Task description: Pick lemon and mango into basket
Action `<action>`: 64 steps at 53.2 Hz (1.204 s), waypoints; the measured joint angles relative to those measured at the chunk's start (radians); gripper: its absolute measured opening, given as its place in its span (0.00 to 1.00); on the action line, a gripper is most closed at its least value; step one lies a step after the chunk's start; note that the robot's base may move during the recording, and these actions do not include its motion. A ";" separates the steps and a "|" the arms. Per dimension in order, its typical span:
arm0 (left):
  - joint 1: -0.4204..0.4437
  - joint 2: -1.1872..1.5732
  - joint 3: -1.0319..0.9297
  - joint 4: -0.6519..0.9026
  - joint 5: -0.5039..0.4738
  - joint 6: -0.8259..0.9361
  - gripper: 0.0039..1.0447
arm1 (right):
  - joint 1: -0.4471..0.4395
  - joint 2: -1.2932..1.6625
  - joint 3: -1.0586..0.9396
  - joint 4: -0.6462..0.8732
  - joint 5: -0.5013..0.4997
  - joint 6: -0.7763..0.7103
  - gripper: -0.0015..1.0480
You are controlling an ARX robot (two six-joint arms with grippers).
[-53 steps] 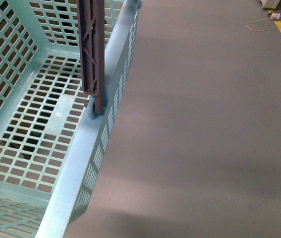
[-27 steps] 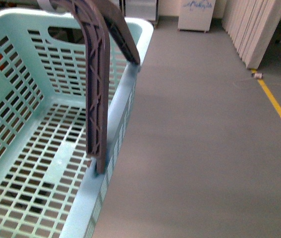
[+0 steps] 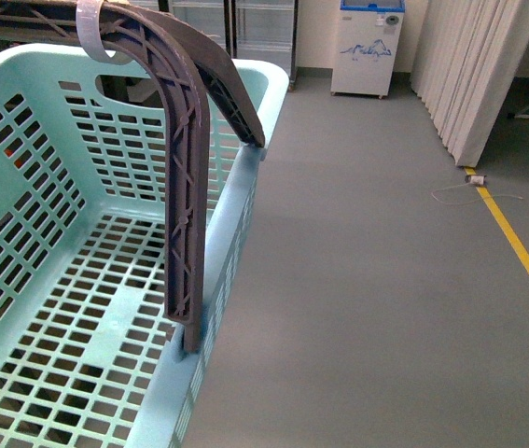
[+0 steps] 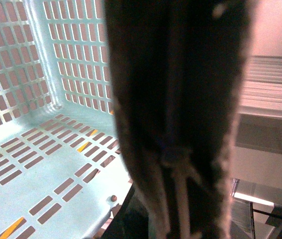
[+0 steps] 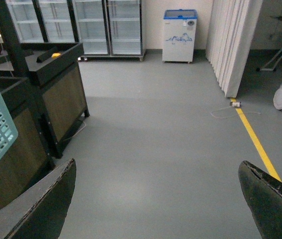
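Presently: basket (image 3: 245, 84), teal, slotted, fills the front view from 7 to 11 o'clock, brown handle (image 3: 187, 187) raised upright. Right claw (image 5: 156, 167): fingers spread wide apart over grey floor (image 5: 155, 114). Left claw: masked by blurred handle, state cannot be told.

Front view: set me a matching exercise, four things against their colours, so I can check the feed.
Things:
1. basket
2. handle
3. floor line
4. freezer lid

Colours:
A. yellow
B. blue
C. light teal
D. brown

Pairs: 1-C, 2-D, 3-A, 4-B
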 joint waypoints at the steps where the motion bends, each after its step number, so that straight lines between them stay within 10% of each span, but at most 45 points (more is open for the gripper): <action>1: 0.000 0.000 0.000 0.000 0.000 0.000 0.05 | 0.000 0.000 0.000 0.000 0.000 0.000 0.92; 64: 0.000 -0.005 0.002 -0.004 0.001 0.001 0.05 | 0.001 -0.001 0.000 0.000 0.000 0.000 0.92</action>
